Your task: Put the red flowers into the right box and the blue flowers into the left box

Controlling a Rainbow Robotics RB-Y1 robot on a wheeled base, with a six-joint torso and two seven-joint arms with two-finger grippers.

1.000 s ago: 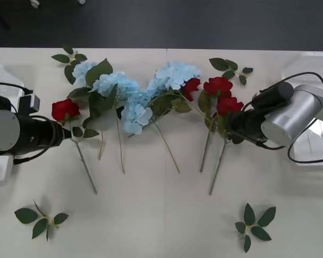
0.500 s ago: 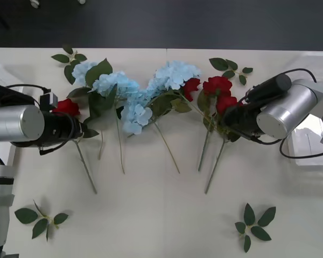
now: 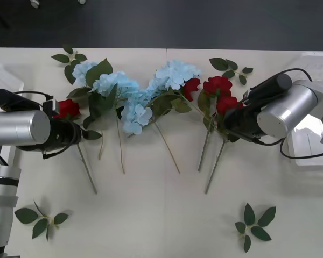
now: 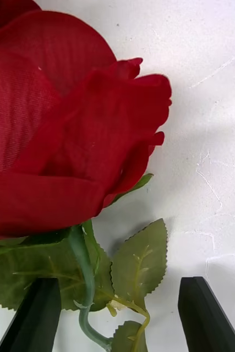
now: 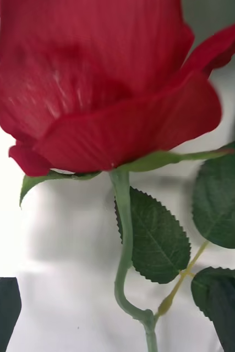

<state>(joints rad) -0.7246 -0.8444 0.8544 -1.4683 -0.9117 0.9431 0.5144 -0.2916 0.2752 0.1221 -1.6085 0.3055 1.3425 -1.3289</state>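
Note:
Several blue flowers [image 3: 130,92] lie across the middle of the table. One of the red flowers [image 3: 68,108] lies at their left; my left gripper [image 3: 78,133] hovers over its stem just below the bloom. In the left wrist view this rose [image 5: 106,88] looms close, and the left gripper [image 5: 114,289] is open with the stem between its black fingers. Three more red flowers [image 3: 218,85] lie at the right. My right gripper [image 3: 226,122] is at the lowest of these blooms [image 3: 229,104]. It is open [image 4: 120,283] astride that rose's stem [image 4: 83,275]. The right box [image 3: 312,145] and left box [image 3: 2,72] sit at the table's edges.
Flowerless leaf sprigs lie at the front left [image 3: 40,220], front right [image 3: 253,226], back left [image 3: 70,56] and back right [image 3: 231,67]. Long green stems [image 3: 167,145] fan out toward the front of the white table.
My left arm has swung in to the right over the left rose's stem. My right arm shifted slightly left onto its rose, then held still.

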